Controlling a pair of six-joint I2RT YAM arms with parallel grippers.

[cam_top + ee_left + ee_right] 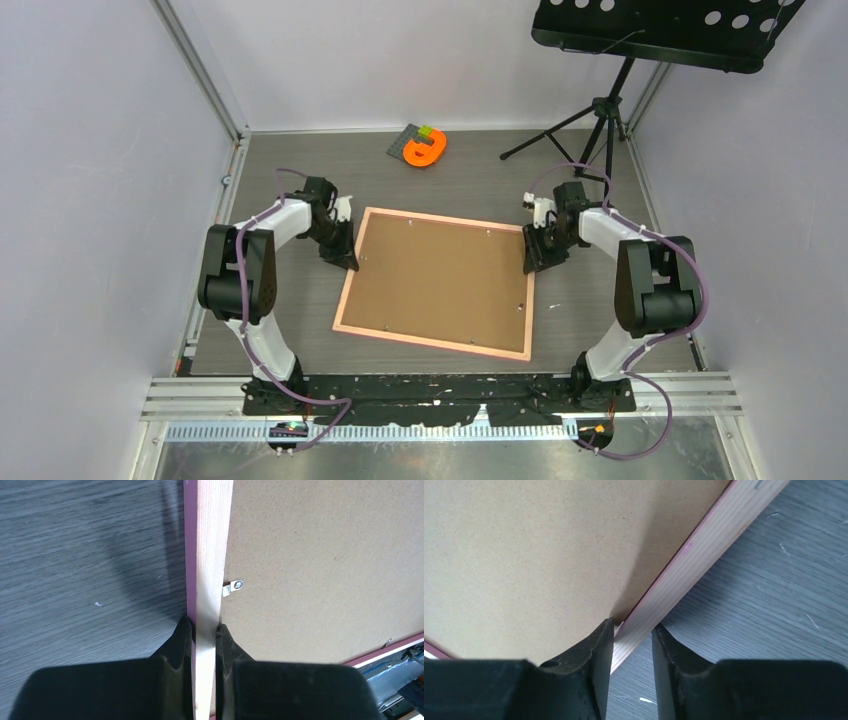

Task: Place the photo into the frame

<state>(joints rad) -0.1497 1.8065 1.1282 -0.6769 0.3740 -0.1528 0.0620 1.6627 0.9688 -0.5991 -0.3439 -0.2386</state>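
The pink frame (430,340) lies back side up on the table, with the brown backing board (440,275) set in it. The photo is hidden. My left gripper (345,258) is shut on the frame's left rail about midway along it. In the left wrist view, the fingers (177,645) pinch the pale wood rail (207,555), with a metal tab (232,587) just beyond. My right gripper (535,262) is at the far right corner. Its fingertips (606,630) sit on either side of the rail (704,565), which crosses at an angle and touches both.
An orange piece and a grey plate with green bricks (425,148) lie at the table's far edge. A black music stand (600,110) stands at the far right. Aluminium rails and walls bound the left and right sides.
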